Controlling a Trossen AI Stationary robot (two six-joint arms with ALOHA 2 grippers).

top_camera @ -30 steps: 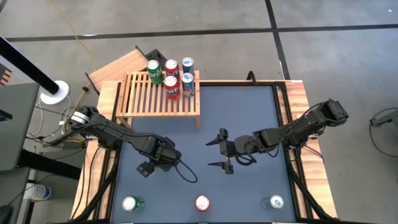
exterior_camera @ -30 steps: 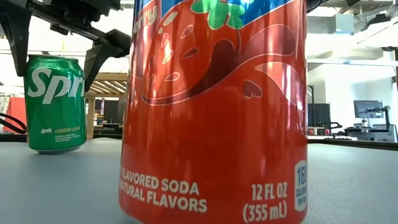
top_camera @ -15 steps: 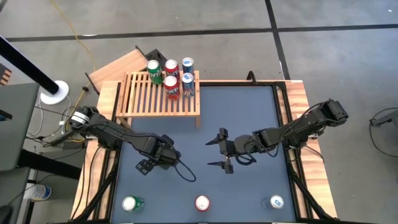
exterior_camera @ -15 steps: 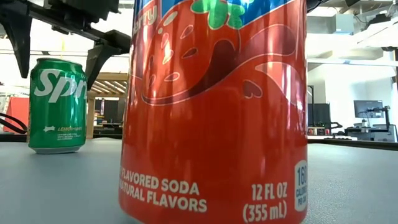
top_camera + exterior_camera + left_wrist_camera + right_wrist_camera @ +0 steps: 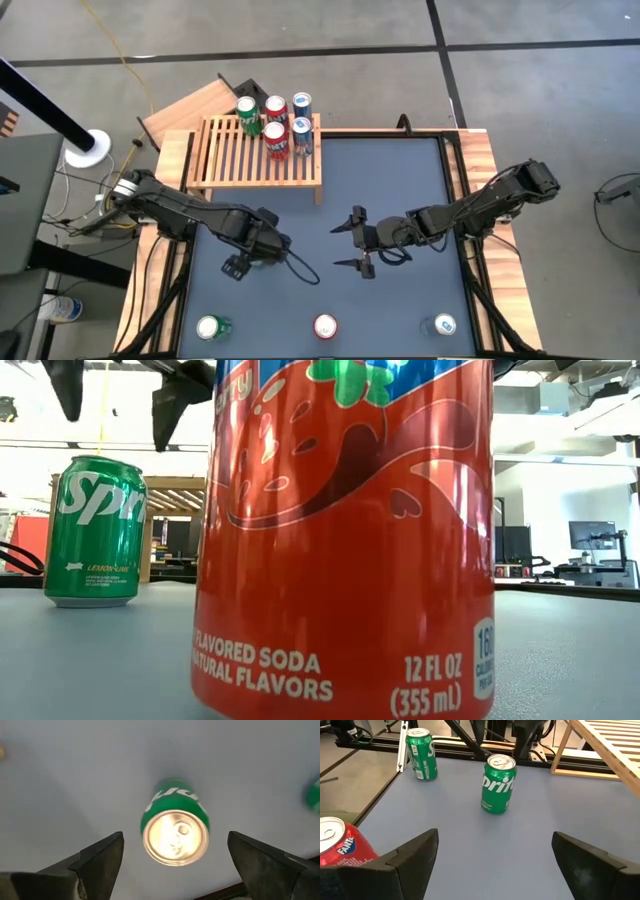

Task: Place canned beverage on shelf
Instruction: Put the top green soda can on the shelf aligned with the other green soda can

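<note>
A green Sprite can (image 5: 174, 827) stands upright on the blue-grey table (image 5: 400, 190), left of the middle. My left gripper (image 5: 172, 845) hangs open straight above it, pointing down, its fingers (image 5: 180, 400) clear of the can's top (image 5: 97, 462). In the high view this gripper (image 5: 238, 266) hides the can. My right gripper (image 5: 350, 242) waits open near the table's middle, pointing toward the left edge. The slatted wooden shelf (image 5: 240, 155) stands at the far left, with several cans (image 5: 277, 122) on its right part.
Along the near edge stand a green can (image 5: 212, 327), a red Fanta can (image 5: 325, 326) and a blue can (image 5: 444, 325). The red can (image 5: 345, 540) fills most of the low view. A plain wooden board (image 5: 185, 108) lies behind the shelf.
My left gripper has risen straight up from around the Sprite can's top and now hangs clear above it, having rolled a little. The can stays standing on the table.
</note>
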